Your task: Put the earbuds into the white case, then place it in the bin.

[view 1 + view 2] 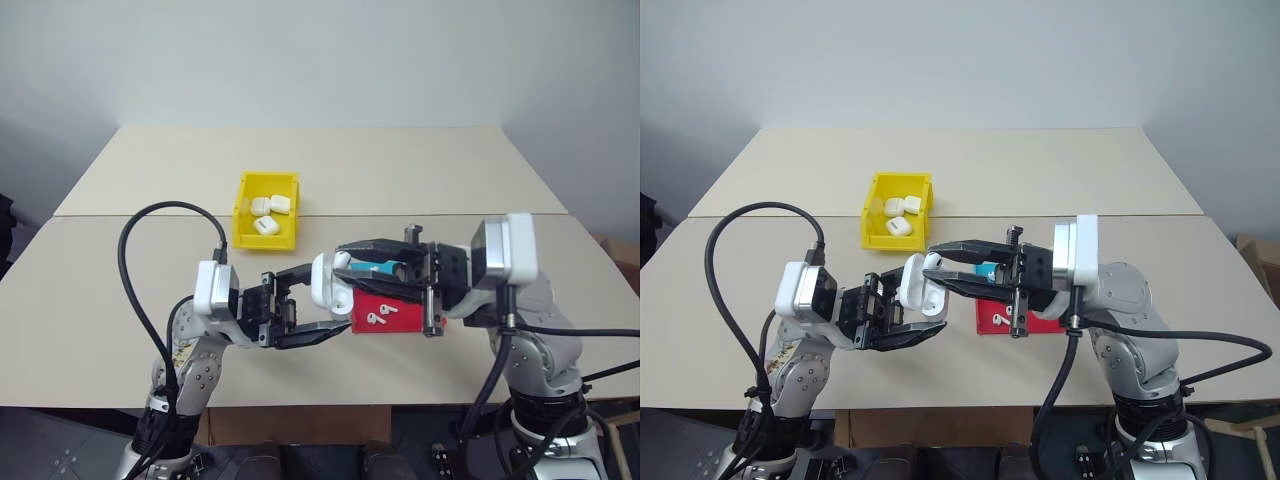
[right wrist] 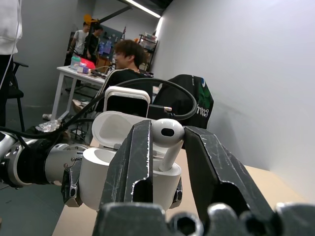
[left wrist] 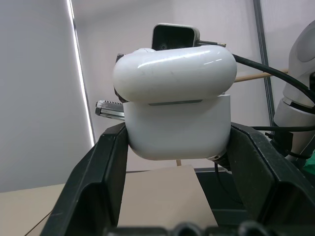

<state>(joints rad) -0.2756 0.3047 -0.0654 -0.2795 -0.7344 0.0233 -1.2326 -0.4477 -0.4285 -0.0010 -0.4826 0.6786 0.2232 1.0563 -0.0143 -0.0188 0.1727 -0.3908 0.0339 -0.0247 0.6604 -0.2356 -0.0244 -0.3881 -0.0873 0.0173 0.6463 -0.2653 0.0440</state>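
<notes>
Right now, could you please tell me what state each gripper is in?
Left gripper: shut on the white case, lid open.
Right gripper: shut on an earbud, at the case's opening.

blue tray (image 1: 378, 268) mostly hidden behind right hand (image 1: 352, 250), red tray (image 1: 388, 315) partly covered by it

My two head eyes look forward and down from above my arms over the tan table (image 1: 420, 170), from a little way off, and both take in the yellow bin (image 1: 265, 210), the red tray (image 1: 395, 318) and both of my arms. My left wrist camera sits very close behind the white case (image 3: 177, 110), looking along its fingers (image 3: 93, 187) and slightly upward toward a pale wall. My right wrist camera looks closely along its own fingers (image 2: 135, 162) past an earbud (image 2: 167, 140) to the same case, with people and a desk in the room behind.
</notes>
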